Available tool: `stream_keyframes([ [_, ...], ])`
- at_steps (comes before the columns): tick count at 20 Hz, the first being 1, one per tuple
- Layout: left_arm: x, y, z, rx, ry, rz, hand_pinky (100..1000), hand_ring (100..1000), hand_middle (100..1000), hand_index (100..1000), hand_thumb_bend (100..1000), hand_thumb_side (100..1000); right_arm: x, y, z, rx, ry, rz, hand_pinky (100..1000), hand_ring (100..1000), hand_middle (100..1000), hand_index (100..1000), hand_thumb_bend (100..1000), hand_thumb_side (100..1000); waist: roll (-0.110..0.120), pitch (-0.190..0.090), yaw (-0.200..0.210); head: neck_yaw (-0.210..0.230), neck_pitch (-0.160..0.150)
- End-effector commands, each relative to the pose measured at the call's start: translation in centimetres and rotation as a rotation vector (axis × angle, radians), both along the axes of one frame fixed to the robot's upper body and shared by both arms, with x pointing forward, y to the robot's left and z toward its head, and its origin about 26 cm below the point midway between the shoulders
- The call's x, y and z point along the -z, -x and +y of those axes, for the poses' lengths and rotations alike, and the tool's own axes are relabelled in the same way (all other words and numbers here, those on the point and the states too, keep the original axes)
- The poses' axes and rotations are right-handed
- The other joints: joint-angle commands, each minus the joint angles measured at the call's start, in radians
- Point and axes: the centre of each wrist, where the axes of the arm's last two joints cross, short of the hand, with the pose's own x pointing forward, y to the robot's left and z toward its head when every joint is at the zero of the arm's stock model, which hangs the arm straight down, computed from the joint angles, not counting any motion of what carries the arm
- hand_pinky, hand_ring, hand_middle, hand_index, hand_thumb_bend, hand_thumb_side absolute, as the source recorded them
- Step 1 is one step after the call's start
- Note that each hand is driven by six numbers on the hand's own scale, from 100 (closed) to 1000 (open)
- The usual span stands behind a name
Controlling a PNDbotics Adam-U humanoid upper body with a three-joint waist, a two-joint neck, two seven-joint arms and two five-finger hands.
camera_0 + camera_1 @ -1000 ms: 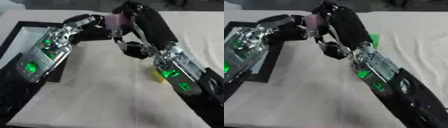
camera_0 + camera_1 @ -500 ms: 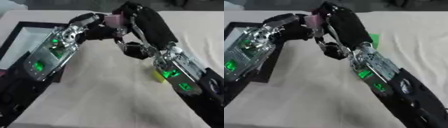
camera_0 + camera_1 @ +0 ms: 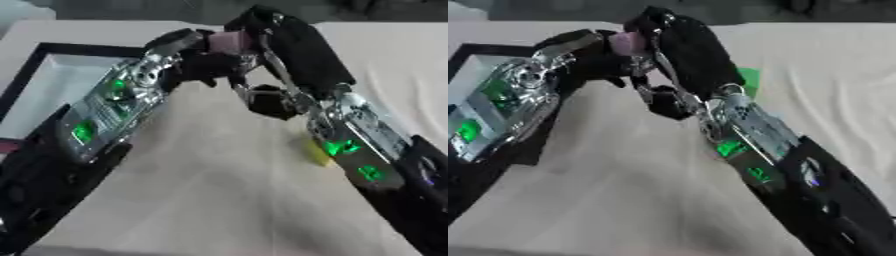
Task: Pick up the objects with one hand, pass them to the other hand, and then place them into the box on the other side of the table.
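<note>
Above the white cloth-covered table [image 3: 219, 200], the left hand [image 3: 197, 52] and the right hand [image 3: 289, 45] meet, both curled onto 1 pink object [image 3: 229, 41] held between them, just beyond the far right corner of the black-rimmed box [image 3: 26, 75]. To the right of that box, well apart from it, a small yellow object [image 3: 317, 152] lies on the cloth against the right forearm, and a green object [image 3: 748, 80] shows behind the right arm.
</note>
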Motion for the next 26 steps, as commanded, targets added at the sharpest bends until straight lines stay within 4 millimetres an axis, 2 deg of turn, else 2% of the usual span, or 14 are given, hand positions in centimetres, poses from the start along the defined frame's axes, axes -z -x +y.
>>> stream_keyframes([
  [1,-0.91,-0.37,0.81,-0.039,0.022,-0.012,677,655,557,645,100,399,-0.79,0.35,-0.08,-0.002,-0.006,-0.015,743,676,610,592,117,100,0.012,-0.040,-0.001,0.002,-0.005],
  [8,-0.84,-0.28,0.93,-0.055,0.055,0.007,651,611,494,556,100,353,-0.91,0.32,-0.30,0.022,-0.018,0.005,787,737,708,678,308,108,0.011,-0.041,-0.002,0.004,-0.006],
  [11,-0.81,-0.27,0.94,-0.071,0.062,0.004,643,604,486,560,100,319,-0.87,0.21,-0.34,0.046,0.008,0.009,808,777,779,753,395,305,0.011,-0.041,-0.002,0.003,-0.009],
  [15,-0.79,-0.21,0.94,-0.083,0.069,0.002,640,604,489,567,100,279,-0.87,0.17,-0.40,0.092,0.050,0.014,814,802,817,800,425,431,0.011,-0.042,-0.002,0.003,-0.010],
  [21,-0.71,-0.28,1.06,-0.094,0.076,0.009,638,604,492,571,100,234,-1.30,0.52,-0.53,0.111,0.095,0.011,815,812,831,836,419,545,0.011,-0.043,-0.005,0.005,-0.012],
  [26,-0.54,-0.37,1.18,-0.095,0.074,0.020,640,608,497,578,100,219,-1.68,0.60,-0.88,0.121,0.111,0.008,810,814,837,858,435,577,0.010,-0.043,-0.007,0.007,-0.011],
])
